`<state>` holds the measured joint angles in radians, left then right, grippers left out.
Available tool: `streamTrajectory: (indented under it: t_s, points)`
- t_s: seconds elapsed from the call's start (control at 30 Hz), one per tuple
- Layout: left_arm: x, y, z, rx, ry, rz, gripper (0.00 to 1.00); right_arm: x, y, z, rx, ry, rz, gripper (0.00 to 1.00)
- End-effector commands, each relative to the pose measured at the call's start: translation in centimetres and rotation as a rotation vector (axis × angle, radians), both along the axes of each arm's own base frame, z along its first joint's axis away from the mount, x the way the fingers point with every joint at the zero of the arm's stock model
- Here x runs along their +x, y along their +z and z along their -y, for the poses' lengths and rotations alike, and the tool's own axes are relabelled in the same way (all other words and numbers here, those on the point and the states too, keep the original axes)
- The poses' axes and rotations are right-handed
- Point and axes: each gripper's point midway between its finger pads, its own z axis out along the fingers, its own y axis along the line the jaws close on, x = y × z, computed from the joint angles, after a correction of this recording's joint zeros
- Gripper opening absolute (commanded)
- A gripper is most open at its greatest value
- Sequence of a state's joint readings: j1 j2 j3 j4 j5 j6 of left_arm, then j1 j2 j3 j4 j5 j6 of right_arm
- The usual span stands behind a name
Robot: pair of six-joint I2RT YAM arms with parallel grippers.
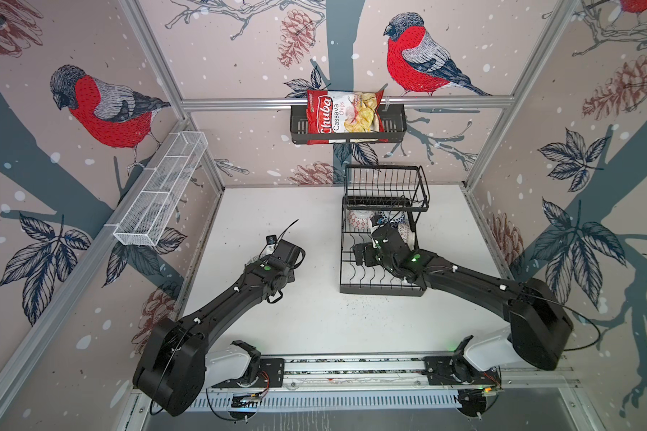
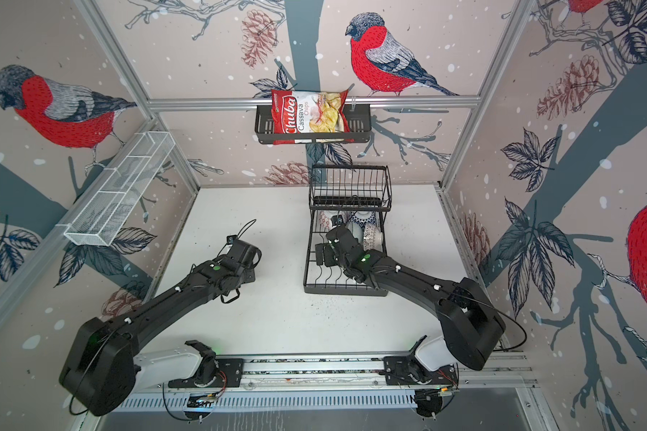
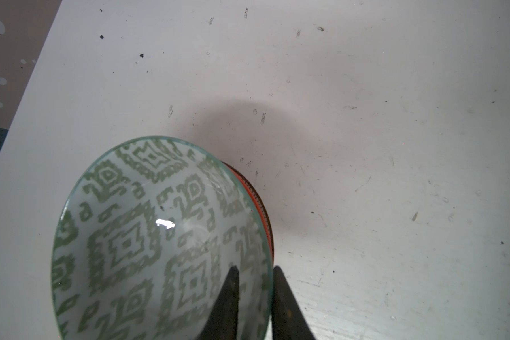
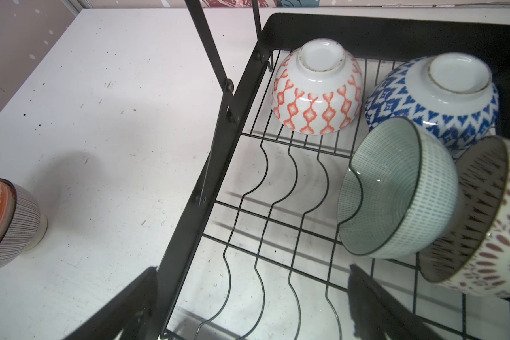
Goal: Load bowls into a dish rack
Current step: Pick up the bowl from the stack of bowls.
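A bowl (image 3: 159,235) with a green pattern inside sits nested in an orange-rimmed bowl (image 3: 249,191) on the white table. My left gripper (image 3: 253,269) is part open around its rim, one finger inside and one outside. The black wire dish rack (image 1: 381,289) stands at the right. On its base an orange-diamond bowl (image 4: 315,97) and a blue bowl (image 4: 433,100) lie upside down. A teal bowl (image 4: 395,191) and a maroon-patterned bowl (image 4: 483,235) lean on their sides. My right gripper (image 4: 253,294) hangs open over the wavy dividers with nothing between its fingers.
A grey-striped bowl with orange ones nested in it (image 4: 9,220) shows at the edge of the right wrist view. The rack's raised basket (image 1: 385,186) stands over its far end. A black wall basket holds a chips bag (image 1: 346,119). A white mesh tray (image 1: 161,190) hangs on the left wall.
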<state>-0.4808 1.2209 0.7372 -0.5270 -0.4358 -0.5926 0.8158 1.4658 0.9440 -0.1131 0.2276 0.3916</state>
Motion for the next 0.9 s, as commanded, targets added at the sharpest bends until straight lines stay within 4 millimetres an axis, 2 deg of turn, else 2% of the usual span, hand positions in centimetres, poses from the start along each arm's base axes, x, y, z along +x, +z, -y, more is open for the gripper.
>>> streamTrajectory:
  t_s: [0.0, 0.3, 0.47, 0.6, 0.87]
  points:
    - [0.4, 0.7, 0.0, 0.011, -0.01, 0.017, 0.18, 0.2, 0.3, -0.4, 0.012, 0.006, 0.013, 1.0]
    - [1.0, 1.3, 0.3, 0.01, -0.031, 0.027, 0.15, 0.3, 0.1, -0.6, 0.008, 0.01, 0.007, 1.0]
    - [0.7, 0.7, 0.0, 0.037, -0.026, -0.004, 0.26, 0.4, 0.2, -0.8, 0.012, 0.015, 0.008, 0.99]
    - [0.4, 0.3, -1.0, 0.082, 0.008, -0.023, 0.24, 0.5, 0.1, -0.9, 0.008, 0.019, 0.005, 1.0]
    - [0.7, 0.3, -0.8, 0.07, 0.008, -0.02, 0.17, 0.5, 0.1, -1.1, 0.006, 0.028, 0.003, 1.0]
